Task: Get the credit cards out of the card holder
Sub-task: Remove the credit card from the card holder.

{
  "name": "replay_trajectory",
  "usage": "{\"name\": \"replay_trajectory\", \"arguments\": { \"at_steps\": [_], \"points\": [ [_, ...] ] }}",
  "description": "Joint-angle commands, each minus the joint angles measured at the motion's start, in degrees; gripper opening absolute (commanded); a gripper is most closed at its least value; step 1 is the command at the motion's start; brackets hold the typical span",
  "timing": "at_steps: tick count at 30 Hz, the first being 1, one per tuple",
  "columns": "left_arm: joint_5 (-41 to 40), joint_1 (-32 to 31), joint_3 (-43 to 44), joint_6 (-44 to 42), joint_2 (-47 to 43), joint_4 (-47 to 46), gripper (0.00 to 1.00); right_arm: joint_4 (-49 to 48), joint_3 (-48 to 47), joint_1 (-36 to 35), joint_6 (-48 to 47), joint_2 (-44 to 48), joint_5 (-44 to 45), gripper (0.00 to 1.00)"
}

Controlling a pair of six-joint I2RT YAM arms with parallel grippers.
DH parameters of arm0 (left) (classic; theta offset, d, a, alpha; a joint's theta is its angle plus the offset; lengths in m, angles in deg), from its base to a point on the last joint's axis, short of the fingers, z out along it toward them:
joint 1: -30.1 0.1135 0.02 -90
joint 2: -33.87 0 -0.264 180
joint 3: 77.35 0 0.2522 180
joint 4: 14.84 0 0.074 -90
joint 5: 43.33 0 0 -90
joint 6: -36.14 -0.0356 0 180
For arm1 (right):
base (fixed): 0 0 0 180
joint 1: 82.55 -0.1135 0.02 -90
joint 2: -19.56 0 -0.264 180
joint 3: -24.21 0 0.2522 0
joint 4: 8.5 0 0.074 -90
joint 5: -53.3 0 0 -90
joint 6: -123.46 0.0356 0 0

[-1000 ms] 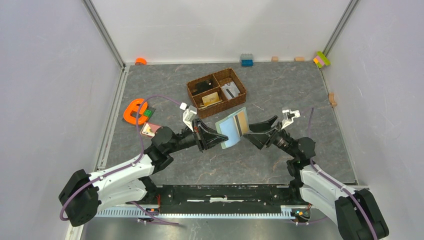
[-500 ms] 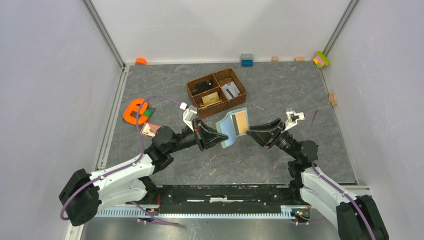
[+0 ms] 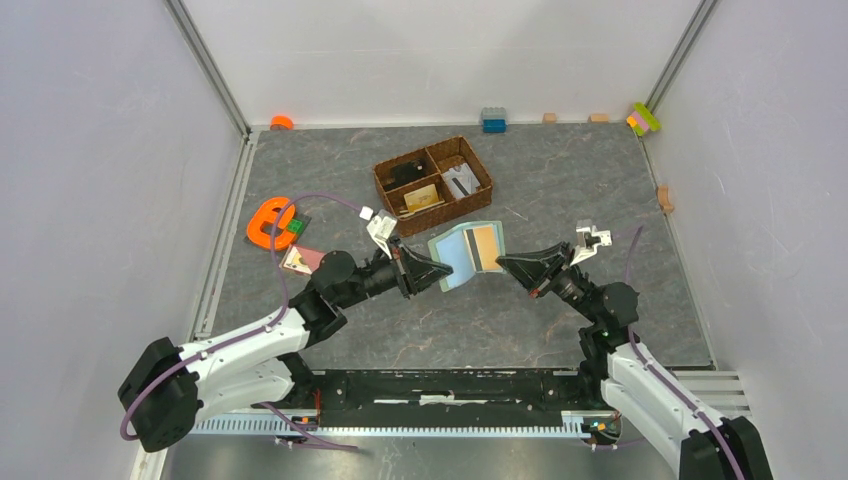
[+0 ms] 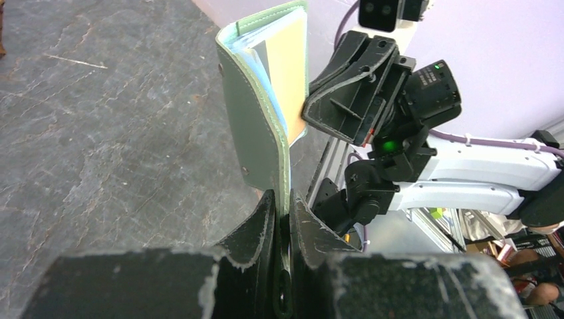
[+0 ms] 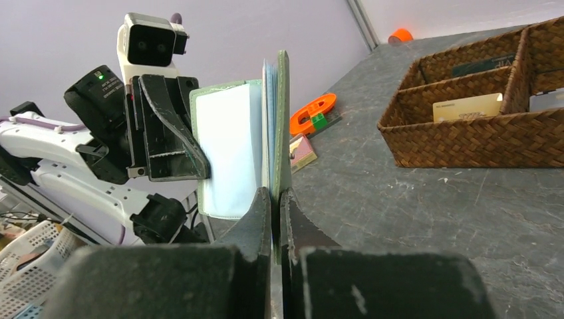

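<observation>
The card holder (image 3: 458, 257) hangs open in the air between my two arms, sage-green outside (image 4: 256, 129) and pale blue inside (image 5: 229, 149). A tan-orange credit card (image 3: 485, 245) sits in its right half, its edge showing (image 4: 294, 73). My left gripper (image 3: 440, 275) is shut on the left flap's lower edge (image 4: 284, 203). My right gripper (image 3: 503, 263) is shut on the right flap's edge (image 5: 275, 196). A pinkish-brown card (image 3: 300, 260) lies on the table at the left.
A brown wicker divided basket (image 3: 480, 190) stands behind the card holder with a tan card (image 3: 420, 197) in one compartment. An orange e-shape (image 3: 268, 222) lies at the left. Small blocks (image 3: 493, 119) line the back wall, and a wooden block (image 3: 665, 198) sits at the right wall.
My right gripper has gone from wide open to shut on the card holder's right flap. The card holder has spread flatter as my left gripper moved slightly down.
</observation>
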Motion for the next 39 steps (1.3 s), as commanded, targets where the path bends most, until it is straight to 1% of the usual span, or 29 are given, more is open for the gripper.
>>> {"name": "replay_trajectory", "arguments": {
  "at_steps": [1, 7, 12, 13, 17, 19, 22, 24, 28, 33, 36, 39],
  "points": [
    [-3.81, -0.29, 2.01, -0.49, -0.56, 1.53, 0.03, 4.91, -1.73, -0.19, -4.23, 2.86, 3.84, 0.0],
    [-5.51, -0.29, 2.8, -0.47, 0.23, 3.7, 0.05, 6.54, -1.82, -0.2, -5.0, 3.64, 4.93, 0.0],
    [-6.29, -0.29, 3.11, -0.28, 1.05, 4.27, 0.16, 6.46, -1.92, -0.2, -4.87, 3.3, 4.77, 0.0],
    [-6.22, -0.29, 3.2, -0.22, 1.28, 4.28, 0.19, 6.37, -1.88, -0.16, -4.83, 3.22, 4.65, 0.0],
    [-5.6, -0.29, 3.72, -0.06, 2.54, 4.42, 0.44, 5.87, -1.84, -0.2, -4.65, 2.91, 4.4, 0.0],
    [-5.18, -0.24, 4.02, -0.05, 3.31, 4.42, 0.54, 5.55, -1.76, -0.21, -4.48, 2.68, 4.16, 0.0],
    [-4.33, -0.29, 4.64, -0.05, 5.06, 4.31, 0.63, 4.22, -1.62, -0.19, -3.68, 2.17, 3.4, 0.0],
    [-3.8, -0.29, 5.21, -0.09, 6.37, 4.35, 0.66, 3.08, -1.53, -0.2, -3.14, 1.7, 2.8, 0.0],
    [-3.45, -0.29, 5.88, -0.13, 8.05, 4.67, 0.66, -1.51, -1.38, -0.14, -1.12, 0.7, -0.11, 0.0],
    [-4.35, -0.23, 5.92, -0.39, 7.59, 5.41, 0.67, -2.27, -1.33, -0.16, -0.52, 0.57, -0.36, 0.0],
    [-4.86, -0.2, 5.78, -0.2, 7.45, 5.45, 0.74, -8.86, -0.2, -0.42, 2.51, -0.7, -2.01, 0.0],
    [-4.8, -0.2, 5.7, -0.31, 7.45, 5.3, 0.79, -12.55, -0.08, -0.71, 4.5, -2.5, -3.57, 0.0]
  ]
}}
